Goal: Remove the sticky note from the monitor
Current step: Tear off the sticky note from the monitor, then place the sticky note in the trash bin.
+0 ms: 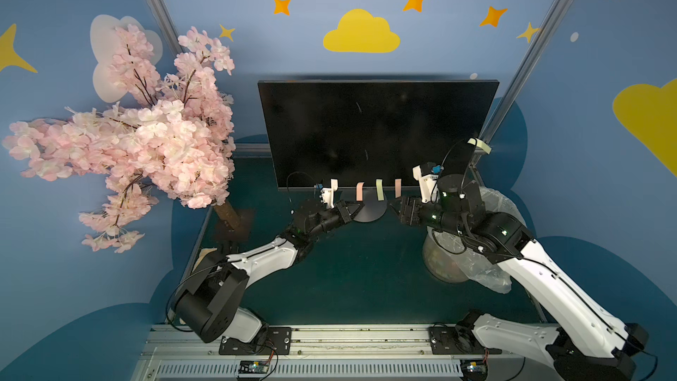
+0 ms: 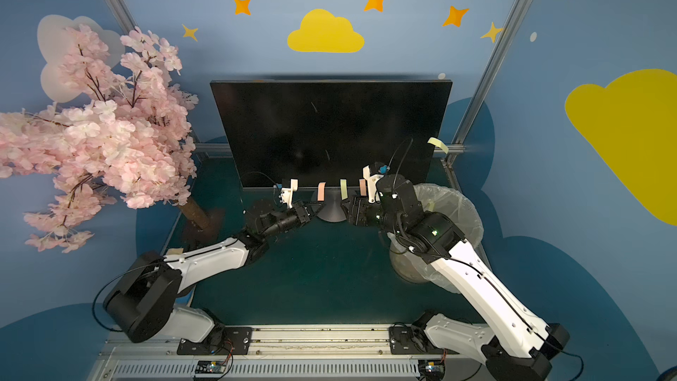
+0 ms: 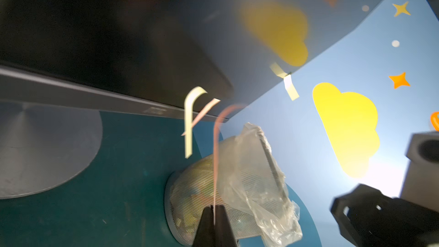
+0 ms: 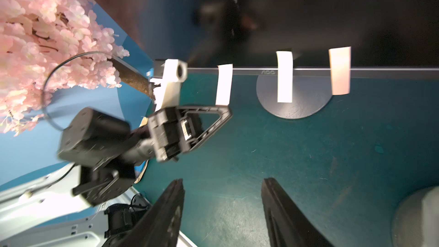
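2 top views look down on everything; 2 close wrist views share the monitor (image 4: 332, 20)

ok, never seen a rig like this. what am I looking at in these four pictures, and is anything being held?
The machine is two robot arms, a left arm and a right arm, each ending in a two-finger gripper. Two pictures come from one overhead camera pair that looks down on the whole scene. The other two come from a camera on each arm's wrist.

On the green table stand a monitor, a fake blossom tree and a mesh bin lined with a plastic bag. A green sticky note and a few others hang from the monitor's bottom edge.

The left gripper is shut on the lower end of the pink sticky note, whose top is stuck to the monitor. The right gripper is open and holds nothing.
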